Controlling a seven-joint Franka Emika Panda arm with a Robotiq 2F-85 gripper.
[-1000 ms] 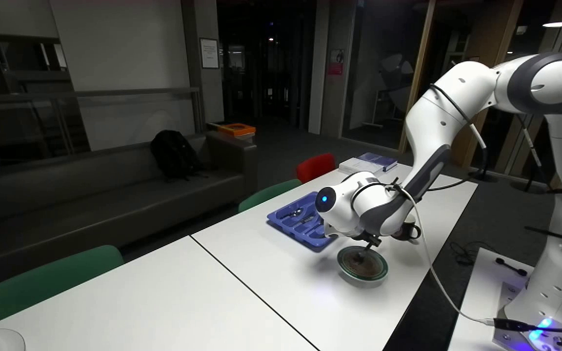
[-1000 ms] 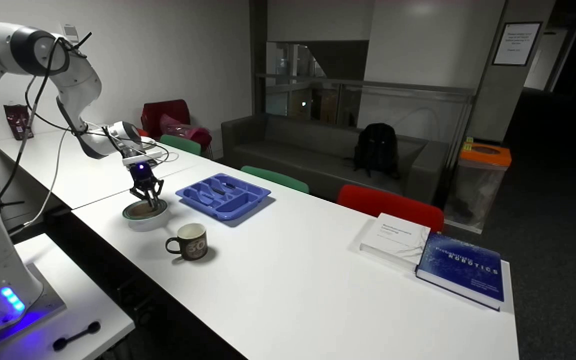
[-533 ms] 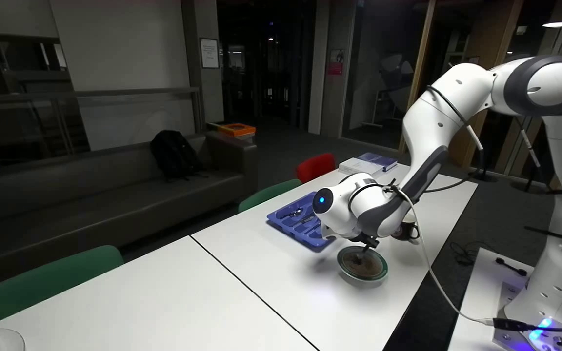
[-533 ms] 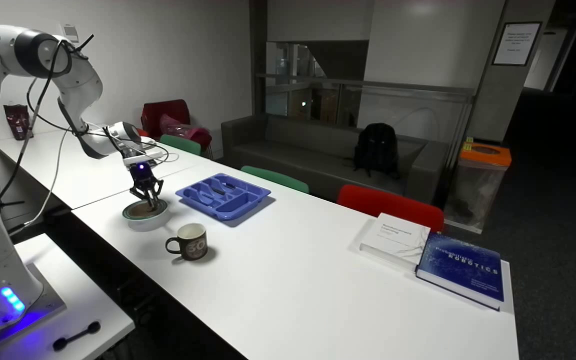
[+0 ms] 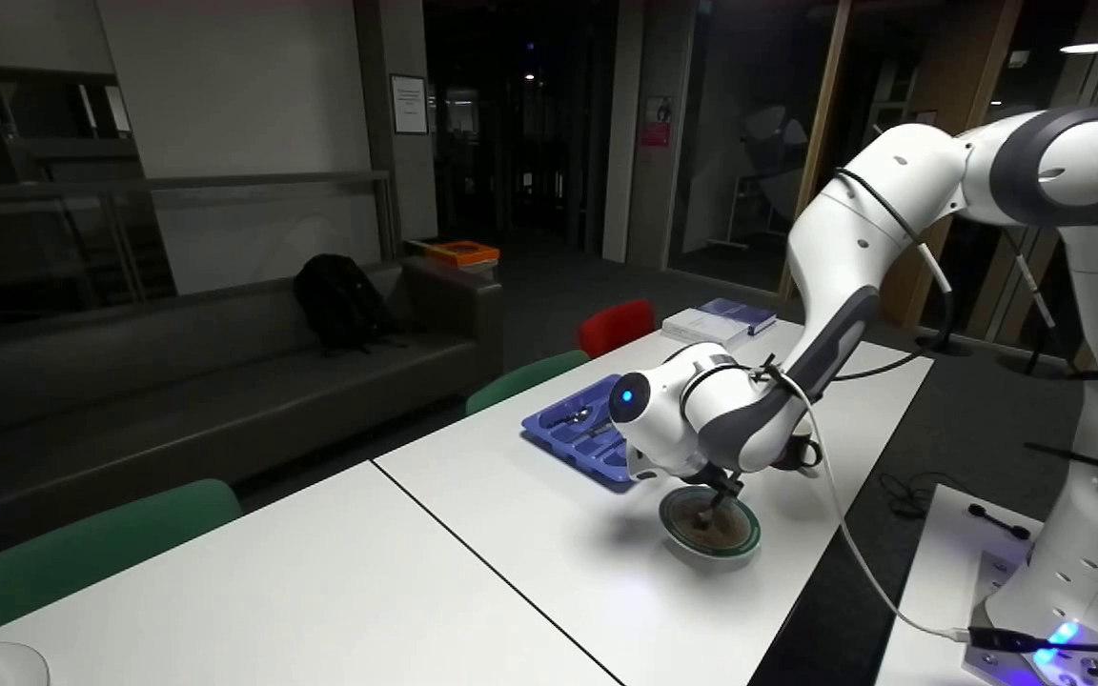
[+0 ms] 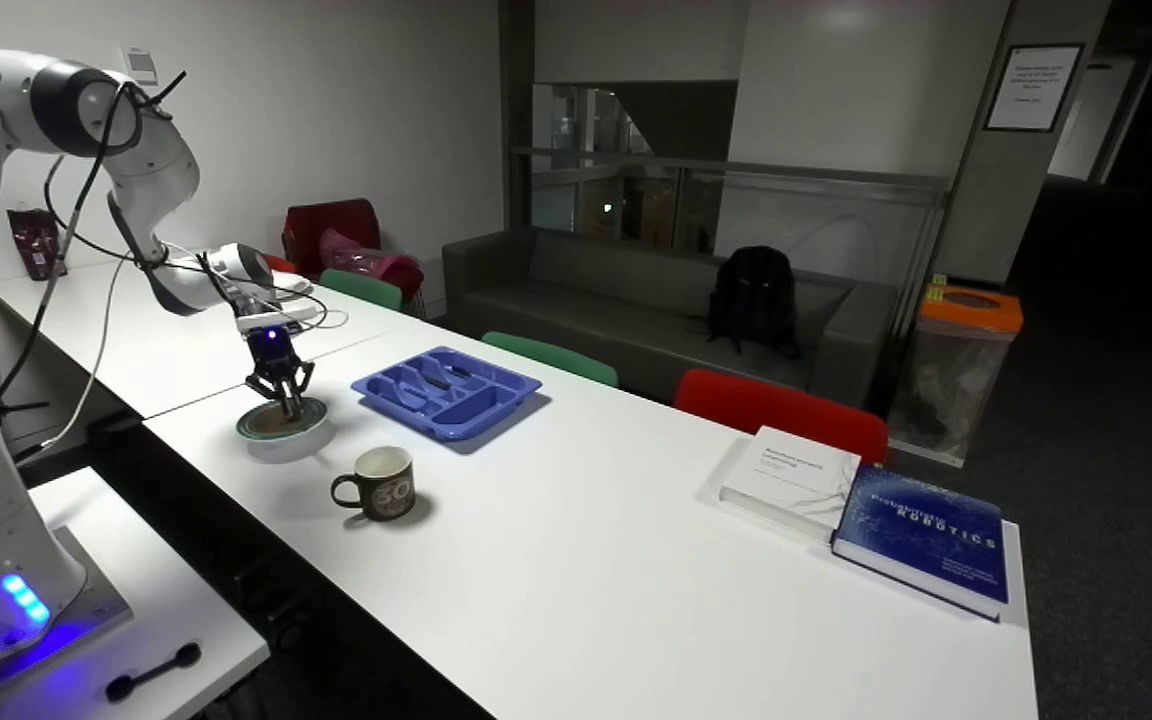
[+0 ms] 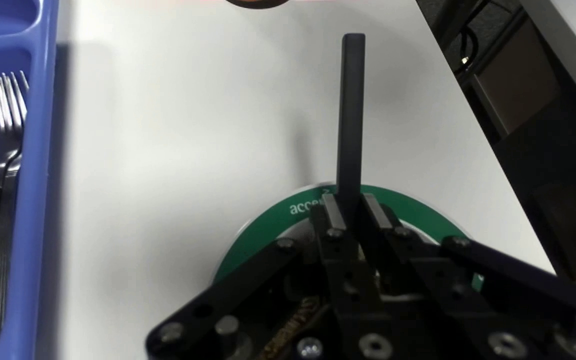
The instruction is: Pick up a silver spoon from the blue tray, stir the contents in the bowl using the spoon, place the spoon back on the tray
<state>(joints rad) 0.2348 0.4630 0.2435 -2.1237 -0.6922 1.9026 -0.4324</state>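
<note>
Jaws of the gripper (image 7: 353,212) are clamped on the spoon (image 7: 351,110), dipped into the bowl (image 6: 286,448); in an exterior view, a mug (image 6: 391,492) is seen nearer, the blue tray (image 6: 466,408) right, books (image 6: 921,540) farther right.

wrist view; blue tray (image 7: 38,150) cut by left edge; bowl (image 7: 263,235), spoon (image 7: 352,110) partly hidden by jaws

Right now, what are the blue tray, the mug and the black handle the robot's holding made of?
The blue tray looks like smooth, slightly glossy plastic: one colour, with rounded moulded compartments. The mug is probably glazed ceramic, pale inside with a dark printed outside, but coated metal is possible. The black handle seems matte plastic: evenly dark, with hardly any shine. Painted metal could look similar.
</note>
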